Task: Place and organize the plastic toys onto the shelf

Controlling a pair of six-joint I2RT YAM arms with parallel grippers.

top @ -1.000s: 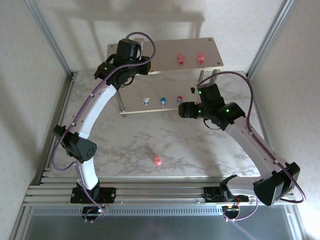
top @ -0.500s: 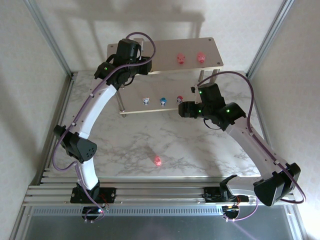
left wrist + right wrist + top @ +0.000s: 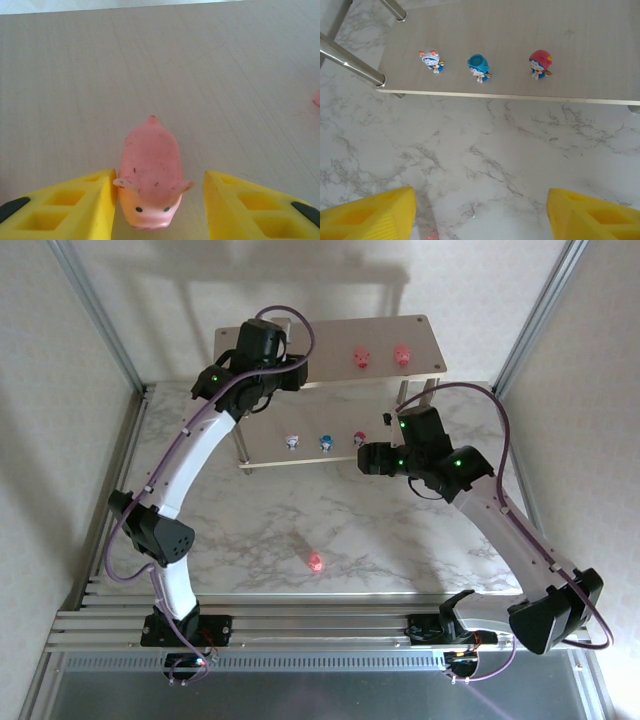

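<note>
1. Left gripper (image 3: 160, 177) has eased apart on the shelf (image 3: 225, 75) top board; a pink toy (image 3: 150, 170) sits between its jaws, with a gap on the right side.
2. Right gripper (image 3: 481, 196) hangs wide over the bench (image 3: 520, 145), holding nothing.
3. Whitish-blue toy (image 3: 431, 60), blue toy (image 3: 478, 66) and red toy (image 3: 539, 63) line the lower board.

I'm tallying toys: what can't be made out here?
Top view: left arm hides the upper-left end of the pale beige two-tier shelf.
Left wrist view: pink plastic shape, cut by the right edge.
Right wrist view: pink blur, cut by the bottom edge.
Top view: small pink plastic toys, faces too small.
</note>
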